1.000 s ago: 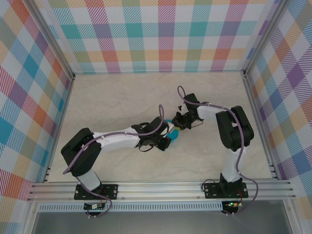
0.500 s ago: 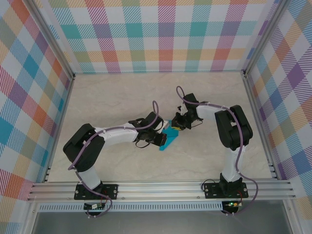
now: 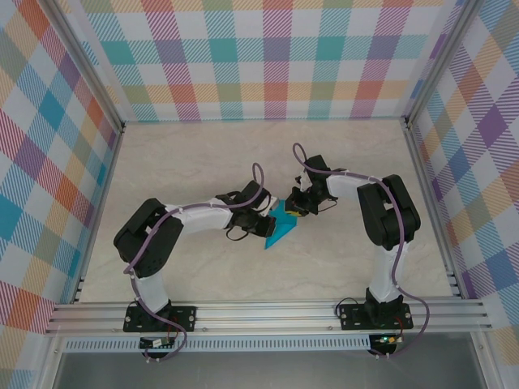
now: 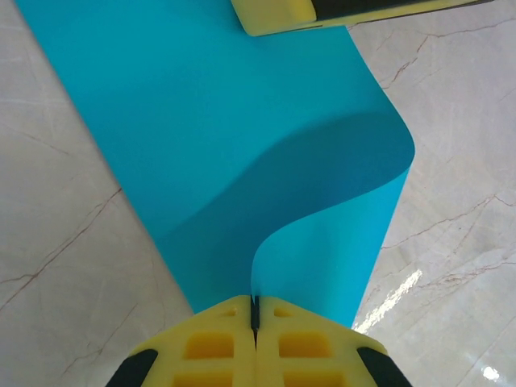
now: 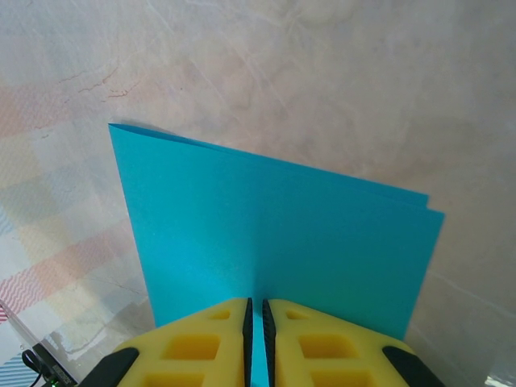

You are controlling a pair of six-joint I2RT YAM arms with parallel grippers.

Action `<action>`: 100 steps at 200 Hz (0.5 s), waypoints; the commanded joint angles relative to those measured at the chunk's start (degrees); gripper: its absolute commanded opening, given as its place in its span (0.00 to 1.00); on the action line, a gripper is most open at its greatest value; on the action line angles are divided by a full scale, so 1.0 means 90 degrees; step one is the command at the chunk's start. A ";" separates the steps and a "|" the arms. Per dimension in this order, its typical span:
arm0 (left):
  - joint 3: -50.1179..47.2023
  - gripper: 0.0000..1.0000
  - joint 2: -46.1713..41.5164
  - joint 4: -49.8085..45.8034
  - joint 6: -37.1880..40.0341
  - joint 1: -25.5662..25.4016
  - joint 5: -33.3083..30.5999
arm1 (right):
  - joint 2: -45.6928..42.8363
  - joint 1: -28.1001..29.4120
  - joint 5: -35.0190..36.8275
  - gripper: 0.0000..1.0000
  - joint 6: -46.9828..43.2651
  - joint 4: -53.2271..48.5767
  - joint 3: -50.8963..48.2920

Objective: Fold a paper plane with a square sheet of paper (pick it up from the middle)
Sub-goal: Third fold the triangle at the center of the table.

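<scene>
So the paper (image 3: 280, 232) sits in the middle of the surface (image 3: 186, 162), folded double and curling. The left hand (image 4: 254, 310) is clamped on its left edge, and the right hand (image 5: 256, 313) pinches the far right edge.

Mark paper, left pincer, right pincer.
paper (image 5: 274, 234), right wrist view, middle of its face
left pincer (image 4: 254, 310), left wrist view, seam between fingertips
right pincer (image 5: 255, 310), right wrist view, gap between fingertips

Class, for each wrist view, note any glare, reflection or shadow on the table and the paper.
Left wrist view: glare on the table, lower right; the curled square sheet of paper throws a darker band on itself. Right wrist view: the table mirrors the plaid wall at left; paper evenly lit.
</scene>
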 commanded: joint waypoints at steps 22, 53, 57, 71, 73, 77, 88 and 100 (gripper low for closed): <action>0.0265 0.00 0.0155 -0.0208 0.0198 0.0035 0.0016 | 0.0129 0.0051 0.0206 0.16 -0.0061 -0.0305 0.0004; 0.0215 0.00 0.0125 -0.0228 0.0179 0.0049 -0.0134 | 0.0100 0.0053 0.0245 0.16 -0.0068 -0.0325 0.0005; 0.0215 0.00 0.0126 -0.0228 0.0171 0.0051 -0.0150 | 0.0099 0.0059 0.0240 0.16 -0.0074 -0.0329 0.0005; 0.0244 0.00 0.0134 -0.0231 0.0165 0.0048 -0.0186 | 0.0099 0.0056 0.0240 0.16 -0.0065 -0.0323 0.0005; 0.0252 0.00 0.0135 -0.0231 0.0154 0.0053 -0.0203 | 0.0099 0.0060 0.0240 0.16 -0.0069 -0.0327 0.0009; 0.0263 0.00 0.0136 -0.0230 0.0152 0.0049 -0.0232 | 0.0100 0.0053 0.0244 0.16 -0.0073 -0.0321 0.0014; 0.0254 0.00 0.0131 -0.0226 0.0146 0.0048 -0.0263 | 0.0099 0.0055 0.0240 0.16 -0.0059 -0.0322 0.0009; 0.0292 0.00 0.0156 -0.0229 0.0122 0.0045 -0.0253 | 0.0099 0.0056 0.0248 0.16 -0.0045 -0.0328 0.0015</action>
